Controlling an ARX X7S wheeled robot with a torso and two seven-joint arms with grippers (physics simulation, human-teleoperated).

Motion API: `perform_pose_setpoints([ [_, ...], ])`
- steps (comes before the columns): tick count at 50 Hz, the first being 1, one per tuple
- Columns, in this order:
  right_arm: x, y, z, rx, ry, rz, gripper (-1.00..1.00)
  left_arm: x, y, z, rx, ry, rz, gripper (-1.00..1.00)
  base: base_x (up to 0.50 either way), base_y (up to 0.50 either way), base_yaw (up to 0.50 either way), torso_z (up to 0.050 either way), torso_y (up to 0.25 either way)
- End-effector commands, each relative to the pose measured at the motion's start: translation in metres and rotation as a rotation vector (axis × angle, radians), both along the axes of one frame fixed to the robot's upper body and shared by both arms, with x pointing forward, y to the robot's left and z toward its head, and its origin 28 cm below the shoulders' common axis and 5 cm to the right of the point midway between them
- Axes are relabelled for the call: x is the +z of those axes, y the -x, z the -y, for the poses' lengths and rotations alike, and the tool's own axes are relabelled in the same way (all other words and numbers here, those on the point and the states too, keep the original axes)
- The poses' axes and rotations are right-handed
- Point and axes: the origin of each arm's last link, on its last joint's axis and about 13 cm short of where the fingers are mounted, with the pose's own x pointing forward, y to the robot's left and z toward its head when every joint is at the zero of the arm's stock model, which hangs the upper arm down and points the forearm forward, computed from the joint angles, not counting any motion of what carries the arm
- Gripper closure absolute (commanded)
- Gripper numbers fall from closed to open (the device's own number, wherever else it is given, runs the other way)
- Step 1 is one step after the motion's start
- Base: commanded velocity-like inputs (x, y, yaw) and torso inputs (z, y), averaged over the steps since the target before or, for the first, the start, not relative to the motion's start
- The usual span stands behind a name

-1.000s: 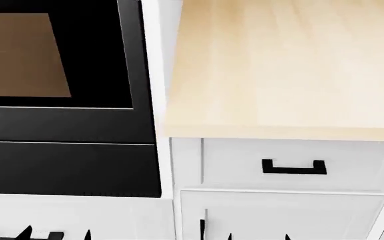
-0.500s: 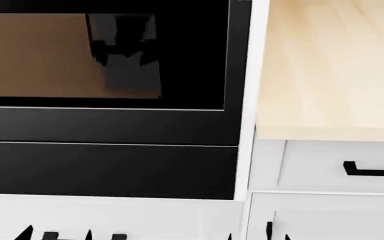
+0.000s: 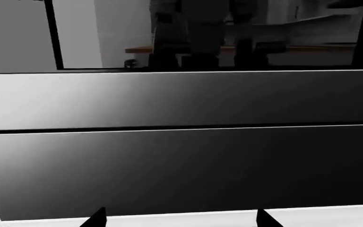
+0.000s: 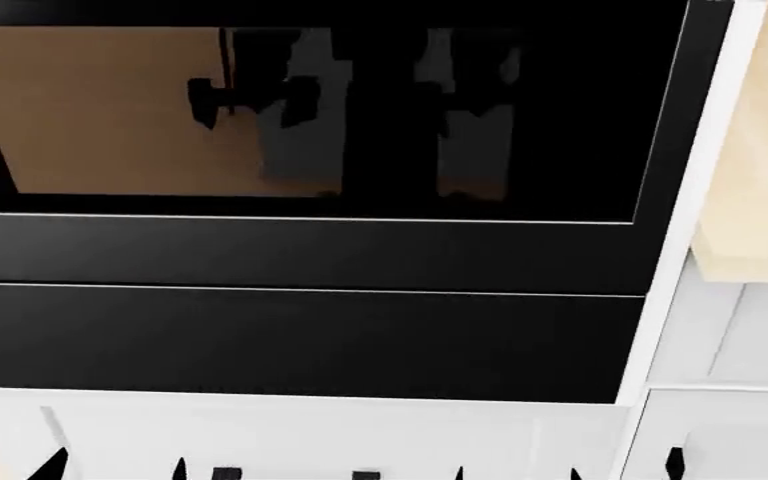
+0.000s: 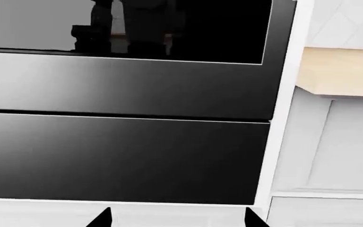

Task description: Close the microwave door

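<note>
The microwave and its door are out of view in all frames. Ahead of me is a black oven (image 4: 304,250) with a glass window (image 4: 117,110) that mirrors my own dark shape. Only the fingertips of my left gripper (image 3: 181,220) show in the left wrist view, set wide apart and open, with nothing between them, facing the oven's lower black panel (image 3: 181,170). My right gripper (image 5: 179,220) is likewise open and empty, facing the oven's right part (image 5: 125,156). In the head view, the left gripper (image 4: 115,470) and right gripper (image 4: 518,472) show as black tips at the bottom edge.
A light wood countertop (image 4: 758,200) lies to the right of the oven, over a white drawer front (image 4: 758,340). White cabinet panels (image 4: 291,440) run below the oven. A white trim strip (image 5: 285,109) separates oven and cabinets.
The view has swung left: the oven slid right to fill the head view, the countertop shrank to the right edge, and my reflection now shows in the glass.
</note>
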Motion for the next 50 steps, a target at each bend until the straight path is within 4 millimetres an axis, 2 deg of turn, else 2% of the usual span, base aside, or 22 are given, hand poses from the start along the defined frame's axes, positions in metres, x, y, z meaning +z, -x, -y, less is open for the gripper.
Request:
perform_pose_setpoints([
  [1, 0.0002, 0.0004, 0.0004, 0.0, -0.002, 0.003, -1.0, -0.005, 0.0003, -0.0019, -0.001, 0.0, 0.001, -1.0, 0.0, 0.5, 0.0, 0.0, 0.0],
  [20, 0.0027, 0.0038, -0.0036, 0.089, -0.004, 0.066, -1.0, -0.003, 0.0001, -0.001, -0.005, -0.002, 0.005, -1.0, 0.0, 0.06, 0.0, 0.0, 0.0],
  [31, 0.0034, 0.0042, -0.0029, 0.071, 0.001, 0.067, -1.0, 0.002, 0.0011, 0.0011, -0.006, -0.001, 0.006, -1.0, -0.44, 0.0, 0.0, 0.0, 0.0],
  [36, 0.0026, 0.0037, -0.0023, 0.062, 0.001, 0.063, -1.0, -0.0027, 0.0007, -0.0007, -0.006, -0.002, 0.007, -1.0, -0.47, 0.0, 0.0, 0.0, 0.0],
  [50, 0.0026, 0.0042, -0.0012, 0.056, 0.001, 0.078, -1.0, -0.0064, 0.0, -0.0013, -0.013, -0.005, 0.012, -1.0, -0.06, 0.0, 0.0, 0.0, 0.0],
])
